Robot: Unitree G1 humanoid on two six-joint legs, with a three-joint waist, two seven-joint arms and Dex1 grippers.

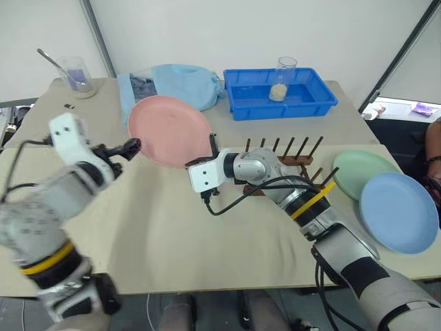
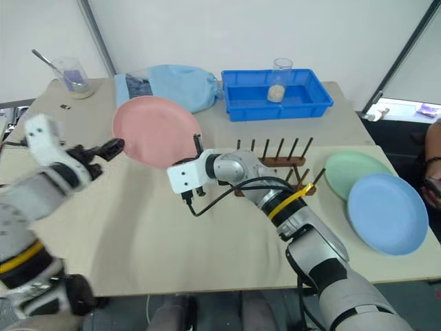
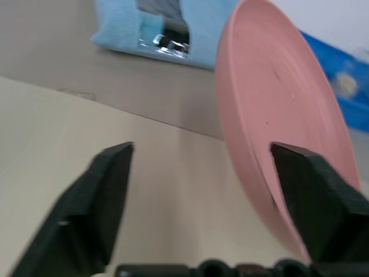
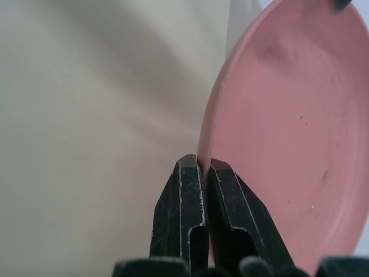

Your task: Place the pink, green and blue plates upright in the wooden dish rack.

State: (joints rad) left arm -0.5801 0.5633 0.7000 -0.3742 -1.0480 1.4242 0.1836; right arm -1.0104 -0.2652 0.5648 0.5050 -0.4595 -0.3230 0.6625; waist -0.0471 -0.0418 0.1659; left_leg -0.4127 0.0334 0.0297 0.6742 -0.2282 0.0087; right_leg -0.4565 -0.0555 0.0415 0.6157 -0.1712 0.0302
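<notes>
Right gripper (image 4: 200, 190), black fingers pinching rim of round salmon-pink plastic plate (image 1: 169, 129), holds it tilted above tan table (image 1: 172, 234). Left gripper (image 3: 202, 190) spread wide beside plate, apparently just after handover. Next: carry plate to dark wooden pegged dish rack (image 1: 293, 155), slot upright between pegs.

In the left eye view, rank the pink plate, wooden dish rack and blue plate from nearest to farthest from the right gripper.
1. Pink plate: its rim is pinched in the right gripper.
2. Wooden dish rack: just behind that forearm, mid-table.
3. Blue plate: flat at the table's far right edge.
</notes>
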